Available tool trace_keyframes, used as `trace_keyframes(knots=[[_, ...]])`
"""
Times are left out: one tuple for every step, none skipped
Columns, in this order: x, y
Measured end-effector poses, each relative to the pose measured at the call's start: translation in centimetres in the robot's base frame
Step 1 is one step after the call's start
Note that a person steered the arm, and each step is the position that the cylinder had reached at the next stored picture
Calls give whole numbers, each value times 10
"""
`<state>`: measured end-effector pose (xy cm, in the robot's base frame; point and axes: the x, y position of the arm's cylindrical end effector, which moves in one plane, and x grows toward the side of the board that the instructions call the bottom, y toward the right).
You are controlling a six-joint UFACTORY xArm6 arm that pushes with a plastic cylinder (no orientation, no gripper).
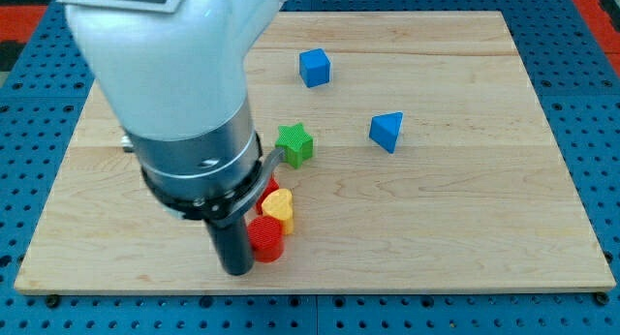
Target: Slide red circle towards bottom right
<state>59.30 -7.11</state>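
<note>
My tip [236, 270], bare and holding nothing, sits touching the red circle [265, 238] on its left near the board's bottom edge, below the yellow block [279, 209], so a rightward push lines up.

A red circle [265, 238], a yellow block [279, 208], a green star [294, 143], a blue cube [314, 68] and a blue triangle [387, 131]. The board [465, 209] is pale wood with grain, on a blue pegboard [591, 93]. The arm [174, 83] is white and grey, its rod black.

Arm [165, 93] cut off at the view's top, hiding most of a red block [271, 187] behind the yellow block [279, 209]
</note>
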Motion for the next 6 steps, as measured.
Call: trace_keyframes(knots=[[-20,19],[-36,33],[-41,32],[-48,32],[-51,74],[-52,125]])
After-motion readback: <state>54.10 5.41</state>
